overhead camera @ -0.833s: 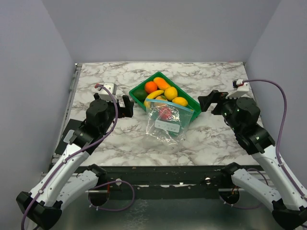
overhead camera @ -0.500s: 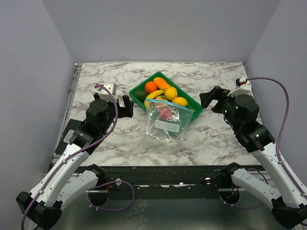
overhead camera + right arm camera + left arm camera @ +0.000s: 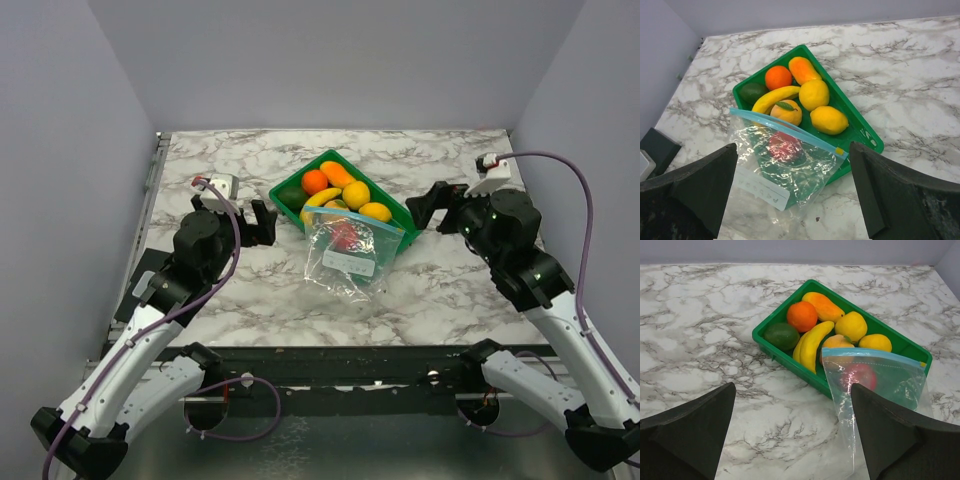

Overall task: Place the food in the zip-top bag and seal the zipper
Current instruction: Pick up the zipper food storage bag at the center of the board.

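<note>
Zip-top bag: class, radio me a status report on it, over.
Left end effector open, empty; right end effector same. Zip-top bag lapping green tray, fruit in tray. Nothing blocking bag.

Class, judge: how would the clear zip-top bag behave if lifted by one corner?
Probably floppy: the zip-top bag is thin, crinkled film draped over the edge of the green tray, so it would likely sag. It looks light, apt to slide on the marble table when pushed. Its blue zipper seems stiffest.

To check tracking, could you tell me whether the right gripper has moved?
Yes; right gripper shifted slightly to the left, judged against the tray.
</note>
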Controlling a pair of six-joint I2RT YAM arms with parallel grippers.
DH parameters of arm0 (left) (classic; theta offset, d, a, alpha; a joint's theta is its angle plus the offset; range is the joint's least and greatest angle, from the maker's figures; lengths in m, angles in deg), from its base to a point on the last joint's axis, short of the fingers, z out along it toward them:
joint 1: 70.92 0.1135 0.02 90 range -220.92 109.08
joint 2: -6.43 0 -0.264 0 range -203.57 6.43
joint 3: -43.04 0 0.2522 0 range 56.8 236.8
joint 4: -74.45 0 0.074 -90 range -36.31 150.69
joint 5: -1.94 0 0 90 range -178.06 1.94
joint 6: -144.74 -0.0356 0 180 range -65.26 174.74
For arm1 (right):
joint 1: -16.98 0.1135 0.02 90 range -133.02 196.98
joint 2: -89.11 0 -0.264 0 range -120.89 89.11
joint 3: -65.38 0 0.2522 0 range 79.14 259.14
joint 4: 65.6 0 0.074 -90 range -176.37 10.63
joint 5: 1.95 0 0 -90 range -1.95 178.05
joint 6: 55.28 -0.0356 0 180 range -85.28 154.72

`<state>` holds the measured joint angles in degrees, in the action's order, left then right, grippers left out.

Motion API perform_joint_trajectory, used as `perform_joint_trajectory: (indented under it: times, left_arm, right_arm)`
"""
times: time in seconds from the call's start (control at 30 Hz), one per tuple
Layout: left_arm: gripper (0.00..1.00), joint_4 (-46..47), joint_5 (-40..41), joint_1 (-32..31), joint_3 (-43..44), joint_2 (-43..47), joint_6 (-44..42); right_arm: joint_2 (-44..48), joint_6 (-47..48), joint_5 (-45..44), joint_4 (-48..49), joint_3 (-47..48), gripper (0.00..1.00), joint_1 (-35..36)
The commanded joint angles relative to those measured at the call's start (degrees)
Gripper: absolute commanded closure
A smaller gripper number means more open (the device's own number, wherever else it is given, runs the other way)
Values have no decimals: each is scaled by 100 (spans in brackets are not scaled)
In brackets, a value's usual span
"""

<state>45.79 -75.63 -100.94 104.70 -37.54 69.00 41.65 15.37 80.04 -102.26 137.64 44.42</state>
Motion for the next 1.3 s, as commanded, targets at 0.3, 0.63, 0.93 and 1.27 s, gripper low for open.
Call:
perform_joint_trajectory:
  times: [0.3, 0.63, 0.93, 1.27]
  left_arm:
    - [1, -2, -96, -6, -35, 119, -11]
    - [1, -37, -203, -3, -18, 143, 2]
    - [1, -39, -335, -4, -16, 143, 24]
    - [1, -38, -452, -4, -9, 145, 35]
  right_arm:
    - [-1229, 888, 1092, -874, 1166, 5, 33]
    - [-2312, 1102, 1362, -981, 1580, 7, 33]
    - [-3111, 1330, 1924, -869, 1735, 7, 29]
    - [-3773, 1742, 2348, -917, 2044, 11, 25]
